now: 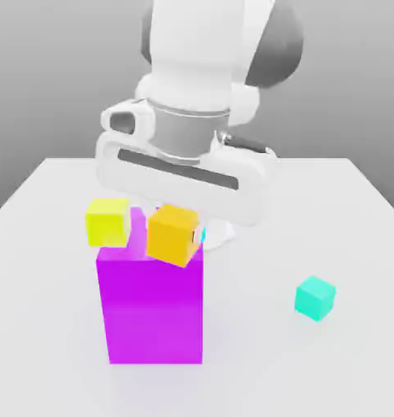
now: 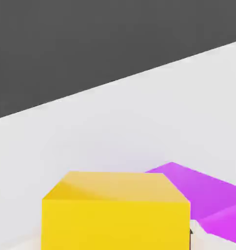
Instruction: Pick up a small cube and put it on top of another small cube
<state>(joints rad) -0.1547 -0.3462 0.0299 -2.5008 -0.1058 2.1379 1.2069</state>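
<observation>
- Orange-yellow cube (image 1: 174,234) raised off the white counter (image 1: 347,244), tilted, just under the white tool (image 1: 182,213) — overlapping the top edge of the magenta block (image 1: 154,308) in the exterior view.
- Finger spread: cannot tell.
- Sliver of sky-blue cube (image 1: 202,235) at the orange-yellow cube's far side.
- Lemon-yellow cube (image 1: 107,221) beside the block's top, toward the exterior view's left.
- Teal cube (image 1: 315,297) well apart — on the counter, toward the exterior view's right.
- Hand view: orange-yellow cube (image 2: 115,211) close up, magenta block (image 2: 207,195) beside it.
</observation>
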